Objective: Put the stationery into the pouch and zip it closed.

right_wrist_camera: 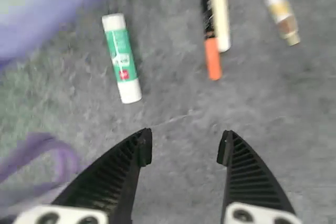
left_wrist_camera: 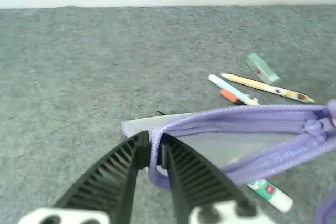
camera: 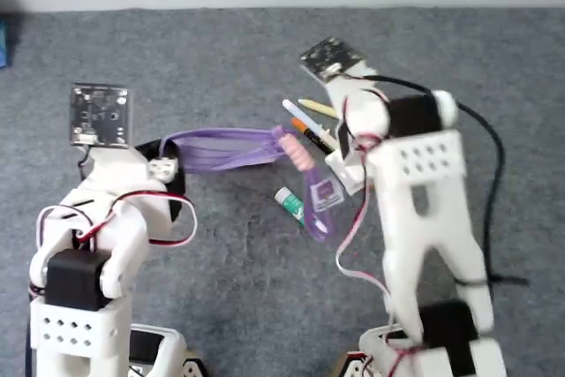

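Note:
The purple pouch (camera: pixel 225 149) is held stretched above the grey carpet, unzipped, with its zipper slider (left_wrist_camera: pixel 315 125) at the far end. My left gripper (left_wrist_camera: pixel 152 148) is shut on the pouch's (left_wrist_camera: pixel 231 124) near corner. My right gripper (right_wrist_camera: pixel 185 142) stands open over bare carpet, with nothing between its fingers. Ahead of it lie a green glue stick (right_wrist_camera: pixel 121 57), an orange-tipped pen (right_wrist_camera: pixel 212 59), a white pen (right_wrist_camera: pixel 219 14) and a tan pen (right_wrist_camera: pixel 275 3). In the high view the glue stick (camera: pixel 289 203) rests beside the pouch's strap (camera: pixel 318 205), and the pens (camera: pixel 309 121) lie beyond it.
A small green item (left_wrist_camera: pixel 261 67) lies past the pens. The right arm's black cable (camera: pixel 494 147) loops over the carpet at the right. A blue object (camera: pixel 3 41) sits at the left edge. Open carpet (camera: pixel 221 59) extends behind the pouch up to a pale wall.

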